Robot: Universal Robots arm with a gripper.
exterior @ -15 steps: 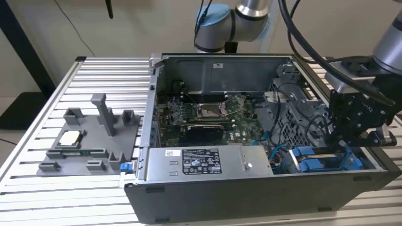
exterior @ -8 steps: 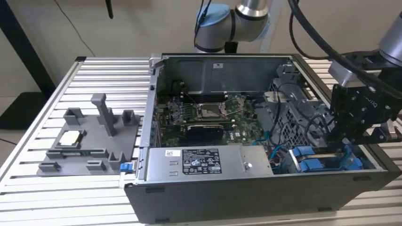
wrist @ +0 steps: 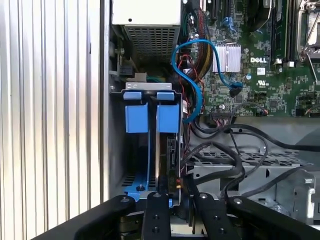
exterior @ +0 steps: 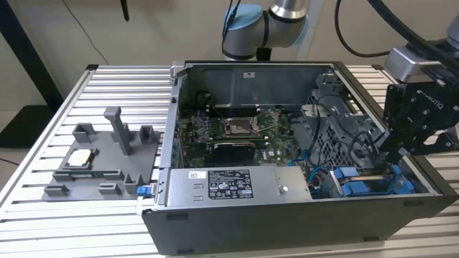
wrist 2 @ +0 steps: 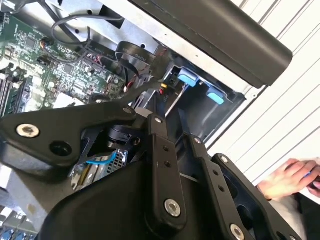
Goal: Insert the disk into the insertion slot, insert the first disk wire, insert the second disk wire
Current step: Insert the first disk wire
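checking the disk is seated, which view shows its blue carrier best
The first wrist view: it faces the blue carrier squarely, though the gripper's fingers cover its lower end. The exterior view shows it obliquely, low in the case; the second wrist view catches its tabs.

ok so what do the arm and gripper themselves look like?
Arm: silver tube sections with pale blue joint caps, black cables looping beside it. A silver-grey wrist block carries the gripper: matt black, angular, built of jointed links with silver screw heads in both wrist views, small white lettering on its side in the exterior view.
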